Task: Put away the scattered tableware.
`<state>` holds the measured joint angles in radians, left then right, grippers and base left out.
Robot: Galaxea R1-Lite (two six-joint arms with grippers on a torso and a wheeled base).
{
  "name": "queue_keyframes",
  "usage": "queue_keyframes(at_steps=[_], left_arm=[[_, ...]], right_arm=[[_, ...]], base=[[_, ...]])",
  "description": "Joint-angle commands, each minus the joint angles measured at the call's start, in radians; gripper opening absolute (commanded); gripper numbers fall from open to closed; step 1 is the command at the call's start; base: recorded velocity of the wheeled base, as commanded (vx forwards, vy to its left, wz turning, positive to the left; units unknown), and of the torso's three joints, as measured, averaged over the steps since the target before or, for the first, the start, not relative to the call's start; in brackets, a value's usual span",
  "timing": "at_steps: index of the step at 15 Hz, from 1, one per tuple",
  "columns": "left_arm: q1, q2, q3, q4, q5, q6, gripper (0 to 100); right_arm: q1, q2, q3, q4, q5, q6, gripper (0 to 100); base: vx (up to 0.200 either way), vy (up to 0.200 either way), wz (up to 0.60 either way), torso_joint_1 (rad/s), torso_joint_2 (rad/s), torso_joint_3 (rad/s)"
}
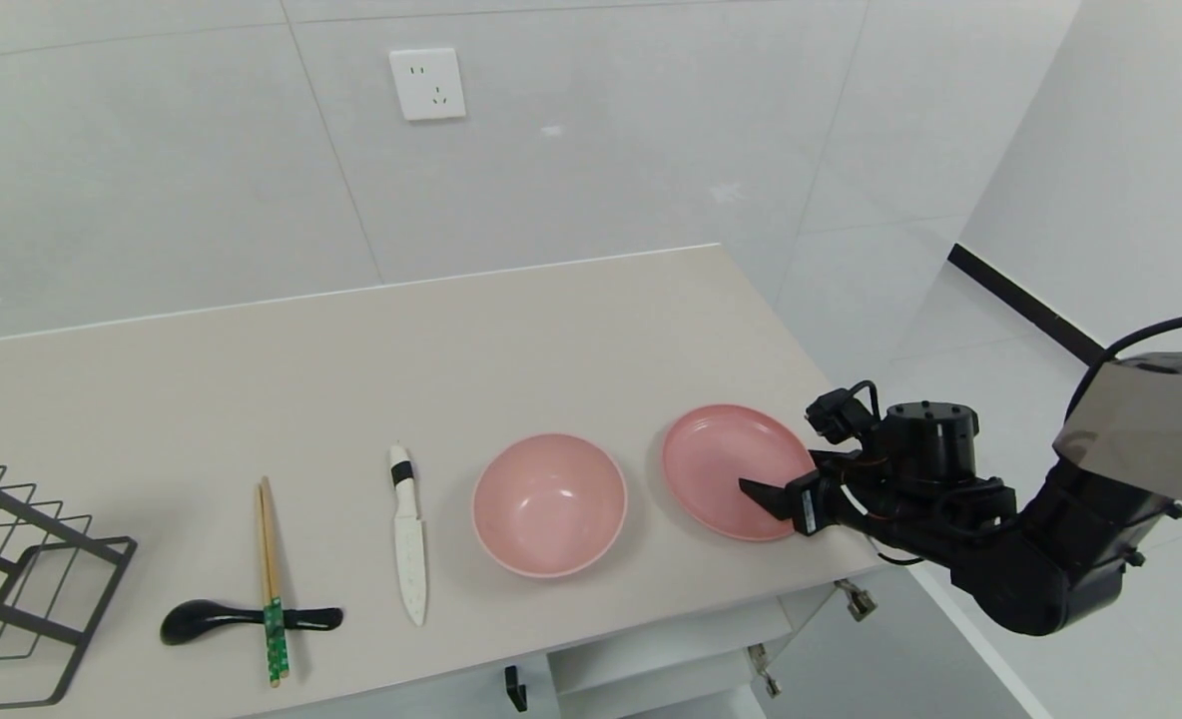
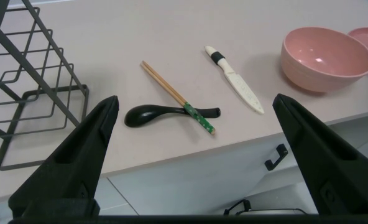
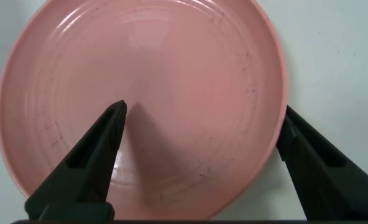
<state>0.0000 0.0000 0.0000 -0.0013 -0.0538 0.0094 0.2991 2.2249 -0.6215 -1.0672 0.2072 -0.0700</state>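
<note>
A pink plate (image 1: pixel 726 464) lies at the counter's right end, with a pink bowl (image 1: pixel 549 502) to its left. Further left are a white knife (image 1: pixel 408 534), wooden chopsticks (image 1: pixel 272 579) and a black spoon (image 1: pixel 202 619) under them. My right gripper (image 1: pixel 781 489) is open just above the plate (image 3: pixel 140 93); one finger hangs over the plate's inside, the other by its rim. My left gripper (image 2: pixel 196 101) is open and holds nothing, off the counter's front edge, facing the spoon (image 2: pixel 150 114), chopsticks (image 2: pixel 171 93), knife (image 2: pixel 237 81) and bowl (image 2: pixel 326 59).
A dark wire rack (image 1: pixel 22 569) stands at the counter's left end, also in the left wrist view (image 2: pixel 28 81). The counter's right edge runs just beside the plate. Cabinet fronts with a black handle (image 2: pixel 276 158) sit below the front edge. The back of the counter is bare.
</note>
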Motion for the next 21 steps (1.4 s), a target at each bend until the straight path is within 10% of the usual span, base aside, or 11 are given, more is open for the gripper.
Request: queue_keyframes(at_steps=[1, 14, 21], left_arm=[[0.0, 0.002, 0.0, 0.0, 0.0, 0.0, 100], [0.0, 0.002, 0.0, 0.0, 0.0, 0.0, 100], [0.0, 0.002, 0.0, -0.002, -0.009, 0.006, 100]], right_arm=[[0.0, -0.005, -0.003, -0.002, -0.002, 0.003, 0], [-0.017, -0.025, 0.008, -0.028, -0.003, 0.01, 0], [-0.04, -0.554, 0.082, -0.079, 0.001, 0.064, 0]], base=[[0.0, 0.0, 0.0, 0.0, 0.0, 0.0], [0.0, 0.0, 0.0, 0.0, 0.0, 0.0], [0.0, 0.0, 0.0, 0.0, 0.0, 0.0]])
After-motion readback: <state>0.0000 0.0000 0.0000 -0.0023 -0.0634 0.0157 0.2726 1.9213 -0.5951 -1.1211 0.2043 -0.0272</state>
